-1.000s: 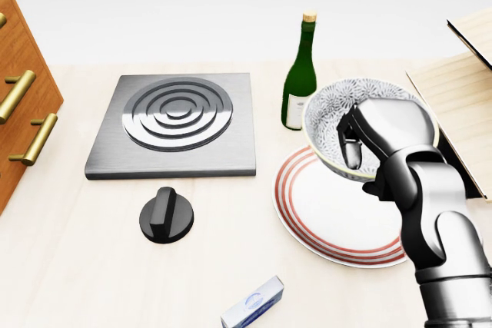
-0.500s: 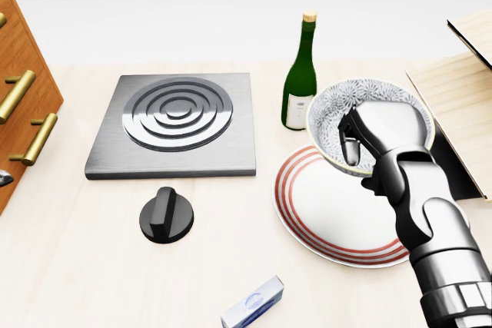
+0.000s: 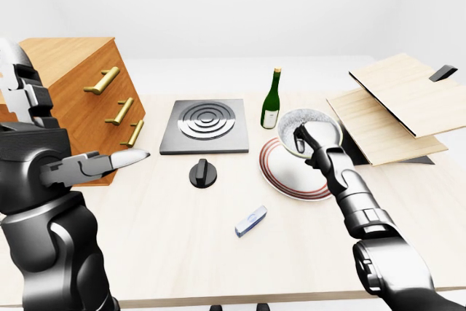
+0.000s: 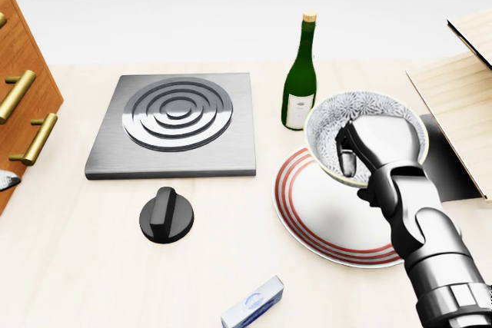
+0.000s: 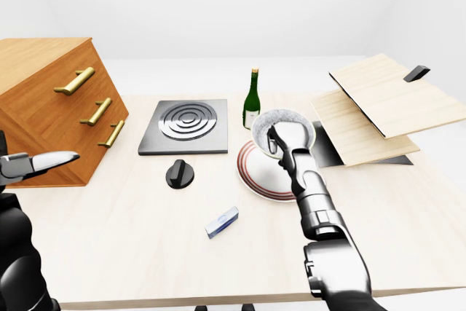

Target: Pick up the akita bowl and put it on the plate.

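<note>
The akita bowl (image 4: 347,120), white with a grey patterned inside and a pale rim, hangs tilted just above the upper right part of the plate (image 4: 323,213). The plate is white with red rings and lies on the pale wooden table. My right hand (image 4: 361,147) is shut on the bowl's near rim, one finger inside the bowl and the rest behind it. At the left of the left-eye view my left hand (image 3: 109,162) is raised above the table, fingers spread and holding nothing.
A green wine bottle (image 4: 300,74) stands just left of the bowl. A square stove plate (image 4: 175,122) and a black knob (image 4: 166,215) lie further left. A small blue-white box (image 4: 254,303) lies near the bottom. A wooden drawer cabinet (image 3: 80,103) stands left, wooden boards (image 3: 397,107) right.
The bowl and my right hand have shifted slightly left and down, closer to the plate. A fingertip of my left hand now shows at the head view's left edge.
</note>
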Controlling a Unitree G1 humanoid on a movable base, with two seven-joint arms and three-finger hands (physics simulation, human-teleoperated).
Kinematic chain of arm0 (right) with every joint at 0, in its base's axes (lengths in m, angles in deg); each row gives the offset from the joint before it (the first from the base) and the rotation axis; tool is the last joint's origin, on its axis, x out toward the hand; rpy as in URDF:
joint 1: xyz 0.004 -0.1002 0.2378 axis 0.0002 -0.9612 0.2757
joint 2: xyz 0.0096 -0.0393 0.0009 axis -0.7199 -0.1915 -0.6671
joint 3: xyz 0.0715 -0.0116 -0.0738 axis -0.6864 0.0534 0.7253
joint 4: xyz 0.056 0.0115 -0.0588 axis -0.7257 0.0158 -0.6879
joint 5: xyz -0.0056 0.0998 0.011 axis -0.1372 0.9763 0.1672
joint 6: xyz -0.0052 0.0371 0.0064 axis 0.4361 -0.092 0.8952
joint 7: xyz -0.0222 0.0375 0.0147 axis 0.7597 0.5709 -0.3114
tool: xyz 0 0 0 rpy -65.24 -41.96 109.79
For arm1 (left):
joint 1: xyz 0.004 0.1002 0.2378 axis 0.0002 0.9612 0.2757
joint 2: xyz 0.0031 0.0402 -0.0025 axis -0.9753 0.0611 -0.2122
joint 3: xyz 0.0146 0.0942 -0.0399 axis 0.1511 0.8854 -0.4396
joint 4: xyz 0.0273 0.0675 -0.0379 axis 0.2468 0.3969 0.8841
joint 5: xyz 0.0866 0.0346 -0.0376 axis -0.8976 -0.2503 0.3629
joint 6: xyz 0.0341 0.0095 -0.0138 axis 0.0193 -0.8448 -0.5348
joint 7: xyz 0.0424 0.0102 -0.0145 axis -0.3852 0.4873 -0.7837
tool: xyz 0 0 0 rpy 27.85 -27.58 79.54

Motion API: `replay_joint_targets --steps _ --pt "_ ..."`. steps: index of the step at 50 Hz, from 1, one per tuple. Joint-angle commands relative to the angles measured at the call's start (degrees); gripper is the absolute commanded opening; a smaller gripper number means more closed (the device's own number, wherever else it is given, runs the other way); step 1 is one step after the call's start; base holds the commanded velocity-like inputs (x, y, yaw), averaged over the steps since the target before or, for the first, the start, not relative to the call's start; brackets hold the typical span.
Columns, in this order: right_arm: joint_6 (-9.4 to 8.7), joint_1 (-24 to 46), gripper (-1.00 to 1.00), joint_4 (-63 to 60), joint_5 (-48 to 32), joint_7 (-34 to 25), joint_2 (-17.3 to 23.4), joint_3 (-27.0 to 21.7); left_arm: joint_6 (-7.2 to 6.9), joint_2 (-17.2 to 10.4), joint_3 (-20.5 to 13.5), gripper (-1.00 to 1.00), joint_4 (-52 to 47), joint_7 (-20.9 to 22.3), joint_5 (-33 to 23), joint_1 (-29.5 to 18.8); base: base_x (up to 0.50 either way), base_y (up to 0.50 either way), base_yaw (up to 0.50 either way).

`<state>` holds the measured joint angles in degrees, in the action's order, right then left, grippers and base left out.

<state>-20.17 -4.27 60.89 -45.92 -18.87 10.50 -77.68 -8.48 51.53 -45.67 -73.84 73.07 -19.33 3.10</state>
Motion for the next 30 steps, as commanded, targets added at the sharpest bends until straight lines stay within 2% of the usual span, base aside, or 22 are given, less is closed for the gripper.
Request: replay_joint_targets --steps 1,5,17,30 --pt "0.24 0.48 -1.0 2.4 -1.03 3.66 -0.29 0.2 0.0 0.44 0.79 1.0 -0.12 0.21 -0.79 0.39 0.0 0.0 0.0" --pt "0.88 0.97 -1.0 6.99 -1.02 7.33 -0.64 0.87 0.0 0.64 0.9 1.0 0.38 0.65 -1.24 0.56 0.0 0.0 0.0" --pt "0.74 1.13 -1.0 10.14 -0.91 10.07 -0.85 1.76 0.0 1.03 0.97 1.0 0.35 1.14 -1.81 0.85 0.0 0.0 0.0" --pt "1.52 2.22 -1.0 15.75 -0.49 13.69 -0.88 2.47 0.0 1.16 0.92 1.0 0.7 1.48 -2.15 1.25 0.0 0.0 0.0"
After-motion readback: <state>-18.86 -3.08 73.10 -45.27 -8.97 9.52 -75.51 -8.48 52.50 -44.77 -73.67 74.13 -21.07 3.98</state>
